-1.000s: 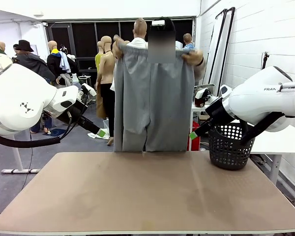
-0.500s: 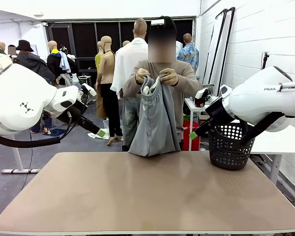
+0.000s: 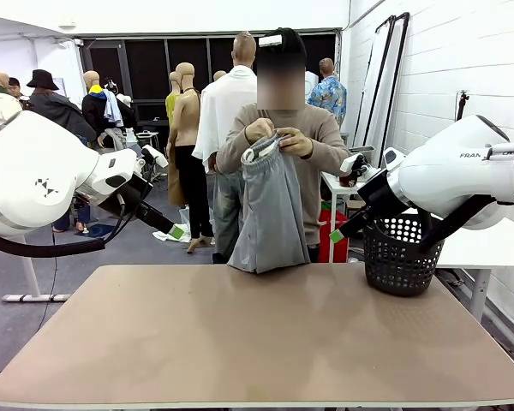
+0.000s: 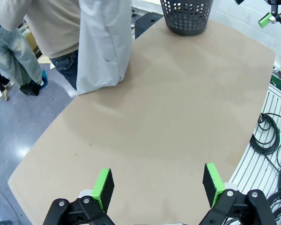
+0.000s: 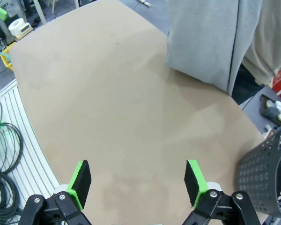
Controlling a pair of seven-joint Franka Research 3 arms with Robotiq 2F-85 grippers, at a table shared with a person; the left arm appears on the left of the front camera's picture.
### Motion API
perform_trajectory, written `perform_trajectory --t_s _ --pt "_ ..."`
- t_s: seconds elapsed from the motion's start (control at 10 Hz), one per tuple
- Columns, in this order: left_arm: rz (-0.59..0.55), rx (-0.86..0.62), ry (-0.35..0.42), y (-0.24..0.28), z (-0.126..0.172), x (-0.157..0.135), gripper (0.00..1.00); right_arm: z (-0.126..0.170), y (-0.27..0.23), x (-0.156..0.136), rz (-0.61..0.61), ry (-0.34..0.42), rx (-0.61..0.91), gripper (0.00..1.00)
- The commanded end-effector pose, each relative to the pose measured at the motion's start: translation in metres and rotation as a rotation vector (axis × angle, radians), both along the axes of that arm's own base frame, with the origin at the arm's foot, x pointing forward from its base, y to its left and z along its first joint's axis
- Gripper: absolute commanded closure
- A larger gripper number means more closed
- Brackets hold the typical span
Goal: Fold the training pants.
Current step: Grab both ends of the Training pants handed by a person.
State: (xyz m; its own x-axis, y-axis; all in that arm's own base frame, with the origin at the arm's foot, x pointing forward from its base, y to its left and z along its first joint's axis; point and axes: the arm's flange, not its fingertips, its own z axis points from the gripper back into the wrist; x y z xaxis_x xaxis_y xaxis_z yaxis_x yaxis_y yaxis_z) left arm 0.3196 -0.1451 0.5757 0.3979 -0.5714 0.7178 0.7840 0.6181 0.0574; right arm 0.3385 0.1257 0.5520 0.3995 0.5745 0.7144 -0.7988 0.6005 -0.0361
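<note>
A tan table [image 3: 240,342] spreads across the middle, with a black perforated basket [image 3: 400,257] standing upright on it near its far right corner, and beyond the table's near edge, lower down, dark cables [image 5: 1,145] lie coiled.

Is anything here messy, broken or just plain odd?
Nothing stands out. The person holds the pants bunched, hanging at the table's far edge; the basket stands upright; the left claw and right claw are open.

Training pants [image 3: 270,214], soft light-grey, hanging upright, doubled lengthwise, legs lying together. Gathered waistband bunching at top in person's hands [image 3: 295,139], chest height. Leg ends dangling at far edge of table [image 3: 154,267].
</note>
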Motion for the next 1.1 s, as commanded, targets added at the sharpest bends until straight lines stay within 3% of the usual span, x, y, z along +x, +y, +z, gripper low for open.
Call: perform_trajectory --t_s 0.0,1.0 --pt "-0.005 0.004 0.003 0.001 -0.0009 0.0003 0.0 -0.0004 -0.0001 0.0004 0.001 0.003 0.006 0.0" --pt "-0.005 0.004 0.003 0.001 -0.0009 0.0003 0.0 -0.0004 -0.0001 0.0004 0.001 0.003 0.006 0.0"
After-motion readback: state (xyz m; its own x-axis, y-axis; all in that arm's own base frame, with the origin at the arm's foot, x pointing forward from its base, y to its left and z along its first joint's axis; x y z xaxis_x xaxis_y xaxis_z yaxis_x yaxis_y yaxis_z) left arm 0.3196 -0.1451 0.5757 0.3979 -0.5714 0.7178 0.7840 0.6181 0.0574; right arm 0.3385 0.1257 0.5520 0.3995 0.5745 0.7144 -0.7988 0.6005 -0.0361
